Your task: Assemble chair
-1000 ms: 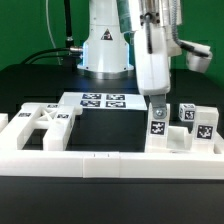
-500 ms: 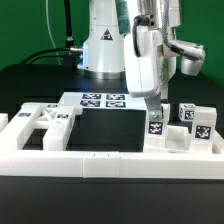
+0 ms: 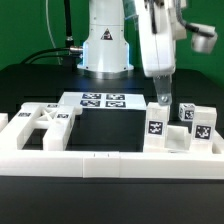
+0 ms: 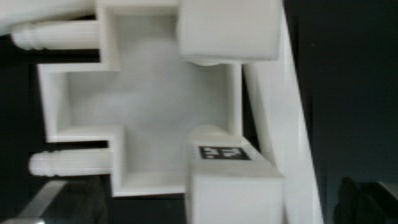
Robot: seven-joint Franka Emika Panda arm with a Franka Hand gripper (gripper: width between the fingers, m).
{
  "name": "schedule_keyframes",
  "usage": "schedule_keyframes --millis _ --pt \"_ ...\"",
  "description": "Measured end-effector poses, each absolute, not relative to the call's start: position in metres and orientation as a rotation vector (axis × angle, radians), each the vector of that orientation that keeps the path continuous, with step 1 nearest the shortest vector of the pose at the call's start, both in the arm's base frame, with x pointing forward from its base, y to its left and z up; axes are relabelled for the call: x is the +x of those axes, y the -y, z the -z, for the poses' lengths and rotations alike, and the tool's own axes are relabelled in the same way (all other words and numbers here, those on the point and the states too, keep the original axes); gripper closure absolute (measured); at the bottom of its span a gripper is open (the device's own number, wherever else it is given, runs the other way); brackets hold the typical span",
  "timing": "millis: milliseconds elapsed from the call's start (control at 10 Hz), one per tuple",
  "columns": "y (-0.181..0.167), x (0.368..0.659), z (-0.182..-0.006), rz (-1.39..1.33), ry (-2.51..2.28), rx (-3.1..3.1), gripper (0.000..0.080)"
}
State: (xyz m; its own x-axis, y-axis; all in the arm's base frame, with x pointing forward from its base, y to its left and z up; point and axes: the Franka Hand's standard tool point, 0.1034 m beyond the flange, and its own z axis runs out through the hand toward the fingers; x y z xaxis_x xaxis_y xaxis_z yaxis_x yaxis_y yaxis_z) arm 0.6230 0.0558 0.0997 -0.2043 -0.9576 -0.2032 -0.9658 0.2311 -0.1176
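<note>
Gripper (image 3: 163, 96): a second ago it sat low, fingers closed down over the top of the upright tagged chair leg (image 3: 157, 122) on the exterior view's right. Half a second ago the hand leaned toward the exterior view's left. Now it is upright again, a little higher, jaws spread wide, fingertips clear of the leg's top.

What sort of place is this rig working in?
Probably a robotics lab test bench: a robot arm standing at a black table, a marker board lying on it, and tagged white chair pieces.
</note>
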Motion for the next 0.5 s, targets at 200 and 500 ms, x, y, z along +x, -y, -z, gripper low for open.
schedule_keyframes --millis 200,500 --pt "-0.0598 0.6158 -0.103 -0.059 -2.266 -1.823 0.015" --pt "-0.0602 0.6155 -0.1009 -0.06 -2.267 -1.826 0.015"
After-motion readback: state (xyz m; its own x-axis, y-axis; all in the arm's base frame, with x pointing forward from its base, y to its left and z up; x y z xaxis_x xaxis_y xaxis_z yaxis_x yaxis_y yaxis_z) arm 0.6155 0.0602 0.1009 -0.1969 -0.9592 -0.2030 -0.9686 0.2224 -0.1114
